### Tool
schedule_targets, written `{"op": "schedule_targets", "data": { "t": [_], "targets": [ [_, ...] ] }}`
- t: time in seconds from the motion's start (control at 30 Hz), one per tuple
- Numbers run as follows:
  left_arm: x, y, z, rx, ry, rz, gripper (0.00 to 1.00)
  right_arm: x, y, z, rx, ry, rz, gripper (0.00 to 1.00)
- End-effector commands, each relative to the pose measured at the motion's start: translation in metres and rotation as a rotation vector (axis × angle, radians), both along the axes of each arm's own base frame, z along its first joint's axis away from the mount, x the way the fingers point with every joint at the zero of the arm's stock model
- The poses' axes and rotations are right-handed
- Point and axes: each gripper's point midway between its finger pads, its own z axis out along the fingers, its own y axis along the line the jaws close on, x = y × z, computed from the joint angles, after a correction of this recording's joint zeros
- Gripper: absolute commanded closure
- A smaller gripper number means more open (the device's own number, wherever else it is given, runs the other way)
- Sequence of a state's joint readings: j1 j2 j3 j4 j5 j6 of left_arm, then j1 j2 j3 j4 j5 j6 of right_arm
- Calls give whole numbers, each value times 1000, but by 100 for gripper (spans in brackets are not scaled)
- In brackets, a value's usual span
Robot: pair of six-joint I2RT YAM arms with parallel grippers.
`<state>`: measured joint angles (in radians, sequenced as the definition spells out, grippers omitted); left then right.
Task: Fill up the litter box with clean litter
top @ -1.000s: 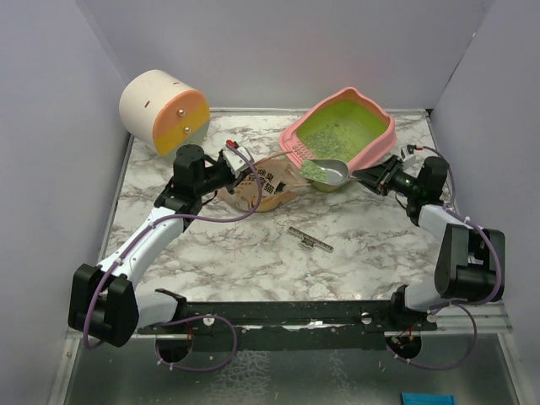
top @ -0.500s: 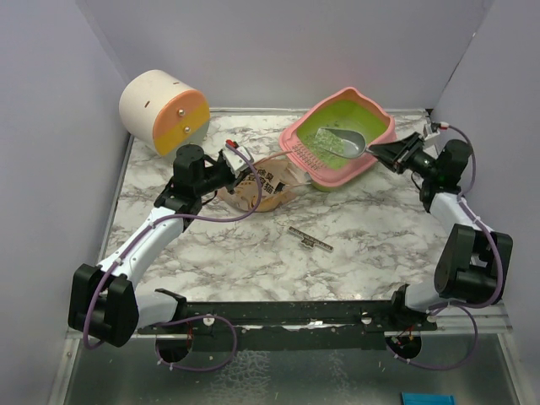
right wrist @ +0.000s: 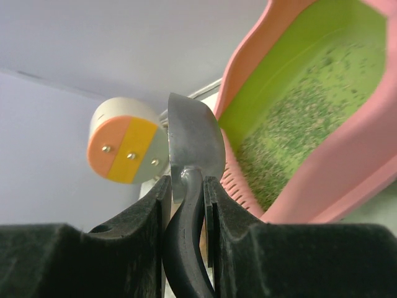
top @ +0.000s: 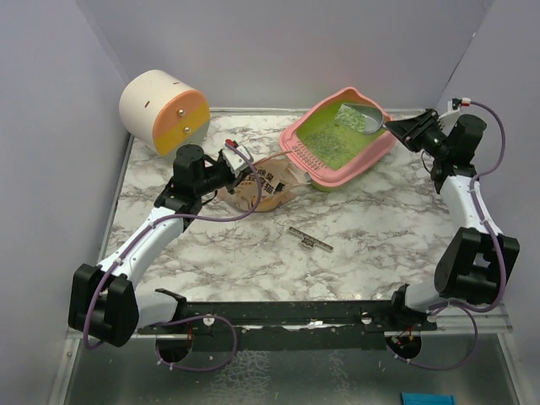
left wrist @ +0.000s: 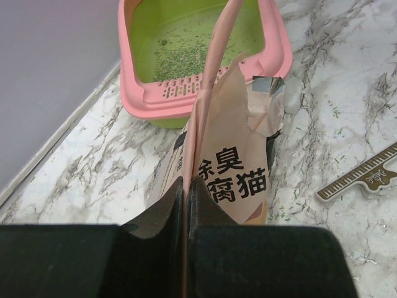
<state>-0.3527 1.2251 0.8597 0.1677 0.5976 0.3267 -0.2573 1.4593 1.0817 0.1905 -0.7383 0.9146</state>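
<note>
The pink litter box [top: 373, 155] with its lime-green inside stands at the back right of the table. Greyish-green litter [top: 331, 145] lies scattered over its floor. My right gripper [top: 398, 129] is shut on the black handle of a grey metal scoop [top: 361, 116]. The scoop is held over the box's far right corner, open side up, with litter in it. My left gripper [top: 240, 164] is shut on the top edge of the peach-pink bag [top: 267, 187], and the bag [left wrist: 232, 155] stands open towards the litter box [left wrist: 133, 87].
A cream-and-orange cylinder [top: 163, 111] lies at the back left. A small ruler-like strip [top: 310, 239] lies on the marble mid-table, with stray granules around the bag. Grey walls close in the left, back and right.
My right gripper has carried the scoop from the box's near edge by the bag up and back to its far right corner, keeping it open side up. The left arm and bag have not moved.
</note>
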Motion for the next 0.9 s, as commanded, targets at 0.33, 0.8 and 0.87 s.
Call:
{"op": "schedule_targets", "data": {
  "t": [0.33, 0.8, 0.87],
  "targets": [
    [0, -5, 3, -25, 2, -25, 100, 17, -49, 46, -379, -103, -321, 99],
    [-2, -7, 4, -29, 6, -42, 100, 27, -37, 86, -664, -217, -387, 99],
    [-2, -7, 5, -30, 5, -42, 100, 27, -37, 91, -703, -225, -406, 99]
  ]
}}
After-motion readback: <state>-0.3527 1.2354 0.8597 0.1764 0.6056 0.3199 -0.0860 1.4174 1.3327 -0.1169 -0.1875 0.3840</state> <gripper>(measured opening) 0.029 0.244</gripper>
